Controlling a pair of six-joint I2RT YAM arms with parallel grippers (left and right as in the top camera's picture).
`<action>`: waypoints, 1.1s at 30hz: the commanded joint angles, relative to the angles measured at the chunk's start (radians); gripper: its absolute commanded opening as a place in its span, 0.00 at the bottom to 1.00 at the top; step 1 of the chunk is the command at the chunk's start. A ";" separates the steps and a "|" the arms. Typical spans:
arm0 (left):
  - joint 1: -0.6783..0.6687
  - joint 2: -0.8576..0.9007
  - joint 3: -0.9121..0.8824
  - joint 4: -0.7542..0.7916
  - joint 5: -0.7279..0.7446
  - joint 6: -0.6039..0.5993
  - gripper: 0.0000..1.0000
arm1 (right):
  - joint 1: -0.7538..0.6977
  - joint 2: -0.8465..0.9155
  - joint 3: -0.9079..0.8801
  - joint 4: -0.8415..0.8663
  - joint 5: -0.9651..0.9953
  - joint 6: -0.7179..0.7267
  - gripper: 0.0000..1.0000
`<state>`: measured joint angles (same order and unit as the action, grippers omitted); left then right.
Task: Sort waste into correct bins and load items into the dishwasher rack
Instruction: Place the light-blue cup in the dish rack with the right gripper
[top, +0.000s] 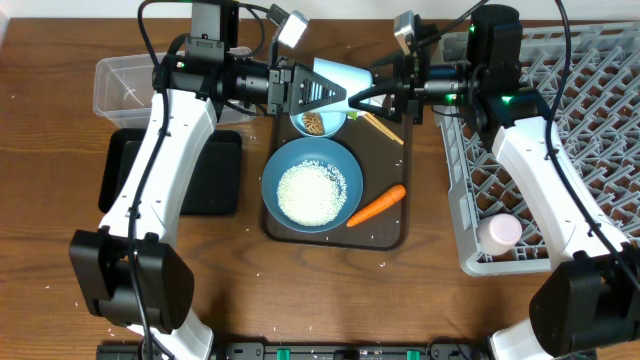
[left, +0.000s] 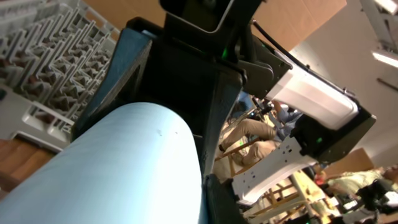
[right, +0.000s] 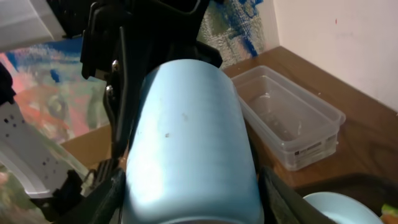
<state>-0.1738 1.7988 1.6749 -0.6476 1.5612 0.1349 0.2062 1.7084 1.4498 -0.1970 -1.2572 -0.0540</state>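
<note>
Above the brown tray (top: 385, 232), off the counter (top: 40, 150), my left claw (top: 335, 95) and right claw (top: 378, 96) both clamp the light-blue cup (top: 340, 74); dishwasher rack (top: 452, 200) edge near right, clear tub (top: 125, 85) well left.

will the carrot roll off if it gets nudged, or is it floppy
Probably stiff: the carrot lies straight and keeps its shape on the tray. Being round and tapered, it would likely roll in a curve rather than straight. The big bowl close beside it would probably stop it on that side.
</note>
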 joint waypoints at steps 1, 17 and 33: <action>-0.002 0.003 0.003 -0.003 0.010 0.001 0.17 | 0.000 0.004 0.005 0.001 -0.005 -0.003 0.39; -0.002 0.003 0.003 -0.003 0.008 0.001 0.42 | -0.273 0.003 0.005 -0.162 -0.021 0.009 0.29; -0.002 0.003 0.003 -0.152 -0.664 -0.003 0.43 | -0.452 -0.192 0.047 -0.858 0.846 0.056 0.27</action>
<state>-0.1749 1.7988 1.6749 -0.7742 1.1439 0.1307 -0.2359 1.5906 1.4586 -1.0054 -0.6861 -0.0265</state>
